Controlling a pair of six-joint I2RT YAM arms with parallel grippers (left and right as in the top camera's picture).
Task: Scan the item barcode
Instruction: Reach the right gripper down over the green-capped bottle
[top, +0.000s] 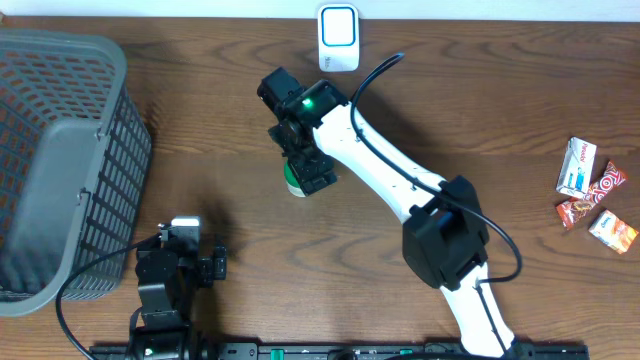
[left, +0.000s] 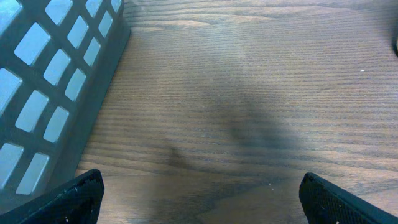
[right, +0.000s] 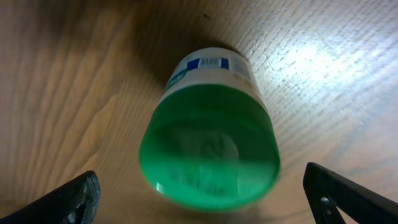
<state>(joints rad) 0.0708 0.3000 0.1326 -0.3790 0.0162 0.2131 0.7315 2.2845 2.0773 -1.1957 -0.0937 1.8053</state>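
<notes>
One jar, judged light, rigid, slick-walled: grip its green cap. Right jaws spread above it; left jaws spread, empty.

Your left arm, black and compact, sits folded low at 7 o'clock in the overhead view. The left gripper, a black two-finger claw, faces toward 12 o'clock with its jaws spread wide and nothing between them. Your right arm, white with black joints, stretches from 5 o'clock toward 11 o'clock. The right gripper points downward, its jaws fully apart and clamping nothing.
</notes>
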